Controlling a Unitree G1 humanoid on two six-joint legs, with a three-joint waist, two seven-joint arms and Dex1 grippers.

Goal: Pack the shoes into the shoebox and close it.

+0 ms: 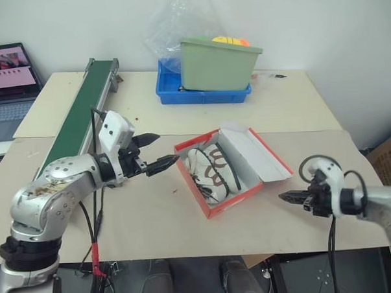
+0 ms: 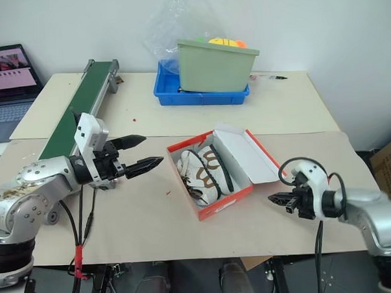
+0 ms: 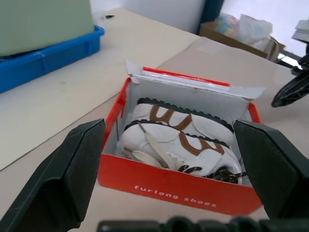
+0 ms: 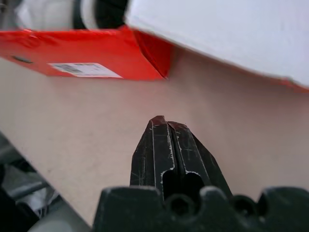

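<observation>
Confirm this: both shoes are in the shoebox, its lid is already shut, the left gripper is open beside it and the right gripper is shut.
One thing is wrong: the lid is open, folded back toward the right gripper, as the left eye view shows. The rest holds: both shoes lie in the shoebox, the left gripper is open, the right shut.

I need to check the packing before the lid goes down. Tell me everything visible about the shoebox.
The shallow red-orange cardboard shoebox sits open on the tan cardboard-covered table, turned at an angle. Its inside is white, its attached flap lid lies folded back, and white lettering runs along one side. The white sneakers with brown markings and dark laces lie inside. Neither gripper touches it.
</observation>
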